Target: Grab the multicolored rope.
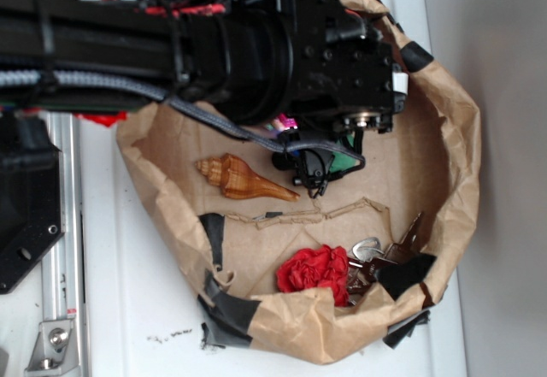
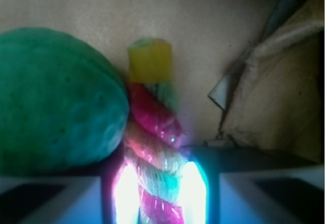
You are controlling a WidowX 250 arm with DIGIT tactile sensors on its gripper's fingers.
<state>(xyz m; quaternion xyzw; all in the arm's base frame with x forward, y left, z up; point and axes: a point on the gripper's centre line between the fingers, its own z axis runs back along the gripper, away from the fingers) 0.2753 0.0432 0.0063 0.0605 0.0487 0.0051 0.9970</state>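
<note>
The multicolored rope, twisted in red, yellow and light green with a yellow-taped end, runs up the middle of the wrist view. My gripper is low over it, with a bright pad pressed against each side of the strand, so it is shut on the rope. In the exterior view the gripper is down inside the brown paper bag. There the arm hides most of the rope and only a pink bit shows.
A green dimpled ball touches the rope's left side. A brown spiral shell lies left of the gripper. A red fabric wad and metal keys lie at the bag's near side. The crumpled bag wall rises on the right.
</note>
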